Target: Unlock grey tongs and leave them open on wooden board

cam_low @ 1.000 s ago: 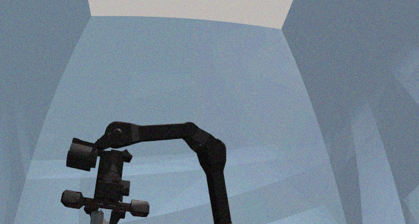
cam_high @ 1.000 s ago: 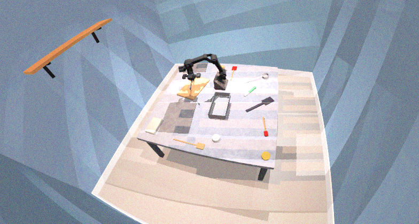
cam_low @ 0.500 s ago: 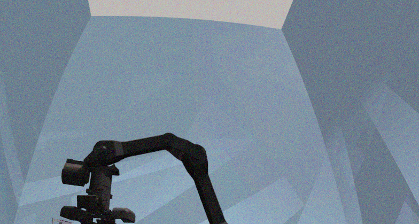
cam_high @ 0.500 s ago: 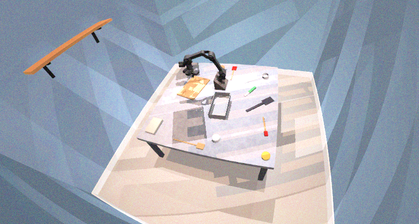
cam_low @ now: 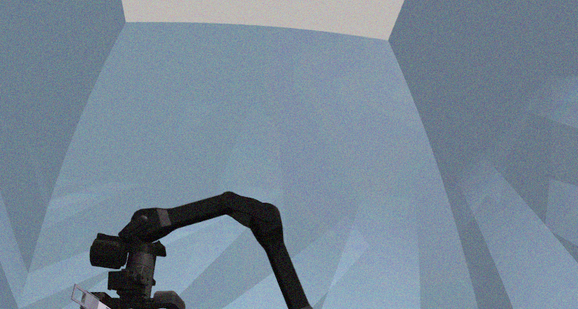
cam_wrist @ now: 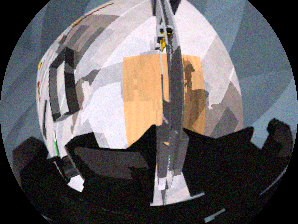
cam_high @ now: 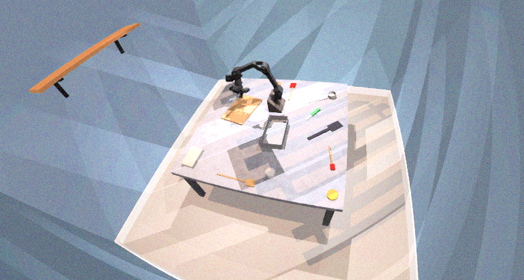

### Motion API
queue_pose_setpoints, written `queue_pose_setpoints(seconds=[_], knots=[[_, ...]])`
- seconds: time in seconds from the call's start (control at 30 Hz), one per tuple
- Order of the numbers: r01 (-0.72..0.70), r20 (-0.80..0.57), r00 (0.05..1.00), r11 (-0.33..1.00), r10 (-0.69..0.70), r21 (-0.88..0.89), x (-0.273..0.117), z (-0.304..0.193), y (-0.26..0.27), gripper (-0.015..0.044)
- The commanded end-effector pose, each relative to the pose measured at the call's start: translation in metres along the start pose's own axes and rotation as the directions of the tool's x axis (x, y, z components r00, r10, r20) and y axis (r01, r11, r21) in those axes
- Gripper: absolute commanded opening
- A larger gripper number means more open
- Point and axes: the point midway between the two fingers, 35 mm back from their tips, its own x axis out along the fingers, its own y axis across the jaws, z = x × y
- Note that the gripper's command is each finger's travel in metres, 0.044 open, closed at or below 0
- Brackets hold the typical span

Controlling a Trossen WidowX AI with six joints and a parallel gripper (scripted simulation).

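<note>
There is one end effector (cam_high: 240, 93) (cam_low: 136, 301) (cam_wrist: 161, 127), and it is holding the one pair of tongs (cam_high: 233, 99) (cam_low: 89, 299) (cam_wrist: 173, 90). The tongs are up over the one wooden board (cam_high: 242, 110) (cam_wrist: 142, 95), out of the tin. I cannot tell if they are locked.

There is one tin (cam_high: 264, 131) (cam_wrist: 73, 85) on the desk (cam_high: 216, 146) (cam_wrist: 102, 117), with its pale bottom showing inside. One small white round thing (cam_high: 269, 172) is near the front edge; I cannot tell if it holds anything.

Two red-ended tools (cam_high: 293, 85) (cam_high: 332, 166) lie well apart. There is one black turner (cam_high: 334, 126), one wooden turner (cam_high: 250, 182), one green-handled tool (cam_high: 315, 112) and one grey round-headed tool (cam_high: 331, 95). One yellow disc (cam_high: 331, 194) is at a corner, and one cream block (cam_high: 192, 157) is by the side edge.
</note>
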Motion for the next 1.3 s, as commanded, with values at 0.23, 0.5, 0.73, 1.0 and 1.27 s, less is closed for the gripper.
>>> queue_pose_setpoints(seconds=[0.23,0.5,0.73,1.0,1.27], knots=[[-0.04,0.4,0.915,0.999,0.044,-0.017,0.007,-0.011,-0.001,-0.015],[-0.01,0.659,0.752,1.0,0.021,-0.021,0.002,-0.02,-0.001,-0.015],[0.047,0.831,0.556,0.999,-0.028,0.002,-0.007,-0.029,0.001,-0.015],[0.054,0.844,0.535,0.999,-0.034,0.006,-0.008,-0.031,0.001,-0.015],[0.054,0.844,0.535,0.999,-0.034,0.006,-0.008,-0.031,0.001,-0.015]])
